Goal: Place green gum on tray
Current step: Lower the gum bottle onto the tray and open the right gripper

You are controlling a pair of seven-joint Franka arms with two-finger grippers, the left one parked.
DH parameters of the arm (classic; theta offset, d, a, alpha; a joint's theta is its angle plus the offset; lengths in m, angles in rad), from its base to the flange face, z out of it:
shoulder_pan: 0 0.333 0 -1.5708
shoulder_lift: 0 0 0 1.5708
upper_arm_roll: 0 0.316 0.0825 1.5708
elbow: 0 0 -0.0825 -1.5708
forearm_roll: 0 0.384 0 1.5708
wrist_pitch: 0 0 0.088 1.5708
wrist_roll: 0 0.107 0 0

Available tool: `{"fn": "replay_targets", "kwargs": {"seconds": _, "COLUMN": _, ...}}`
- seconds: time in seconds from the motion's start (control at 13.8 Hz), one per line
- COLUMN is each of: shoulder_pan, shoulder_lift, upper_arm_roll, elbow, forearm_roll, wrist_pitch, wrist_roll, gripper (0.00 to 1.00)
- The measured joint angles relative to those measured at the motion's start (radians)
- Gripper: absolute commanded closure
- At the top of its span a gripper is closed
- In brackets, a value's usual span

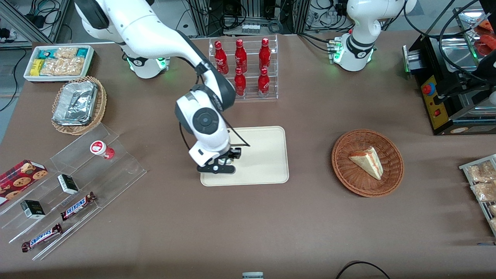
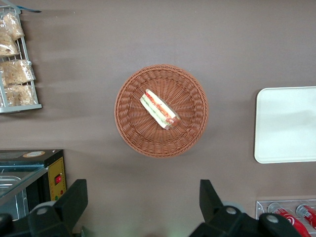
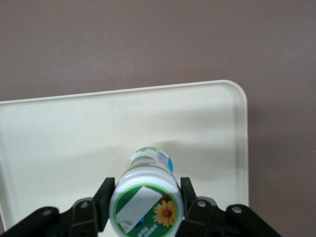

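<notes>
My right gripper [image 1: 221, 164] hangs over the corner of the cream tray [image 1: 267, 155] that is nearest the front camera and toward the working arm's end. In the right wrist view the gripper [image 3: 146, 201] is shut on the green gum [image 3: 146, 197]. A black finger [image 3: 104, 195] presses on each side of its green-ringed white lid, which carries an orange flower mark. The bottle hangs upright, with its base well above the tray [image 3: 74, 133]. In the front view the wrist hides the gum. The tray's edge also shows in the left wrist view [image 2: 286, 123].
A red-lidded bottle [image 1: 100, 148] lies on the clear stepped stand [image 1: 116, 170] with Snickers bars [image 1: 77, 206]. A rack of red cola bottles [image 1: 244, 68] stands farther from the front camera than the tray. A wicker basket [image 1: 345, 170] holding a sandwich sits toward the parked arm's end.
</notes>
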Motion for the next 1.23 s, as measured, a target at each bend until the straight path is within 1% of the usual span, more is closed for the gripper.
{"fn": "replay_targets", "kwargs": {"seconds": 0.22, "shoulder_pan": 0.033, "shoulder_lift": 0.043, "upper_arm_roll": 0.0, "elbow": 0.001, "forearm_roll": 0.0, "wrist_pitch": 0.053, "wrist_roll": 0.062, "gripper": 1.0}}
{"fn": "replay_targets", "kwargs": {"seconds": 0.58, "shoulder_pan": 0.063, "shoulder_lift": 0.098, "upper_arm_roll": 0.0, "elbow": 0.003, "forearm_roll": 0.0, "wrist_pitch": 0.101, "wrist_roll": 0.101, "gripper": 1.0}}
{"fn": "replay_targets", "kwargs": {"seconds": 0.65, "shoulder_pan": 0.065, "shoulder_lift": 0.104, "upper_arm_roll": 0.0, "elbow": 0.005, "forearm_roll": 0.0, "wrist_pitch": 0.106, "wrist_roll": 0.105, "gripper": 0.72}}
{"fn": "replay_targets", "kwargs": {"seconds": 0.73, "shoulder_pan": 0.066, "shoulder_lift": 0.108, "upper_arm_roll": -0.001, "elbow": 0.008, "forearm_roll": 0.0, "wrist_pitch": 0.107, "wrist_roll": 0.106, "gripper": 0.26}}
{"fn": "replay_targets", "kwargs": {"seconds": 0.8, "shoulder_pan": 0.066, "shoulder_lift": 0.109, "upper_arm_roll": -0.001, "elbow": 0.01, "forearm_roll": 0.0, "wrist_pitch": 0.107, "wrist_roll": 0.106, "gripper": 0.0}}
{"fn": "replay_targets", "kwargs": {"seconds": 1.23, "shoulder_pan": 0.074, "shoulder_lift": 0.127, "upper_arm_roll": -0.002, "elbow": 0.01, "forearm_roll": -0.001, "wrist_pitch": 0.154, "wrist_roll": 0.106, "gripper": 0.0}}
